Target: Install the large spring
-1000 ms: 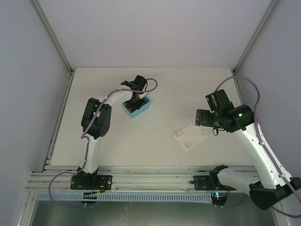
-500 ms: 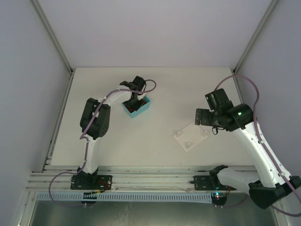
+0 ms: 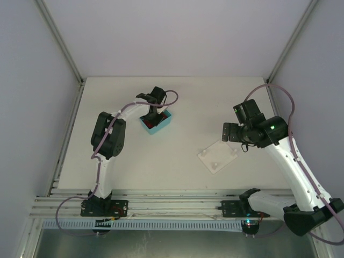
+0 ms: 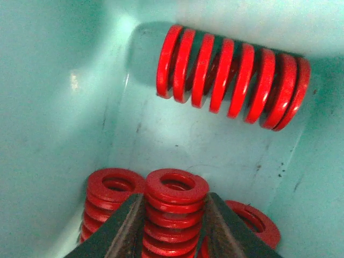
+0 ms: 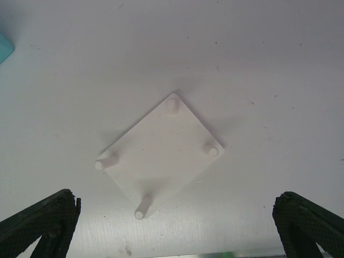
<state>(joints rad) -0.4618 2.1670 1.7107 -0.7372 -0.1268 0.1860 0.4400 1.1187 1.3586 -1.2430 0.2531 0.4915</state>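
My left gripper (image 3: 155, 114) reaches down into the teal bin (image 3: 165, 125). In the left wrist view its jaws (image 4: 174, 223) stand part open on both sides of an upright red spring (image 4: 176, 196). A longer red spring (image 4: 234, 75) lies on its side at the far end of the bin, and two more upright ones stand beside the one between the jaws. The white plate (image 3: 217, 156) with several pegs lies flat on the table. My right gripper (image 3: 232, 134) hovers above it, wide open and empty. The plate (image 5: 161, 148) sits between its fingertips (image 5: 43, 220) in the right wrist view.
The bin stands at the back left of the white table (image 3: 177, 102). Purple-grey walls enclose the table on three sides. An aluminium rail (image 3: 172, 207) runs along the near edge by the arm bases.
The left gripper has stayed in the bin with only a slight shift. The right arm has drifted a little backward above the plate.
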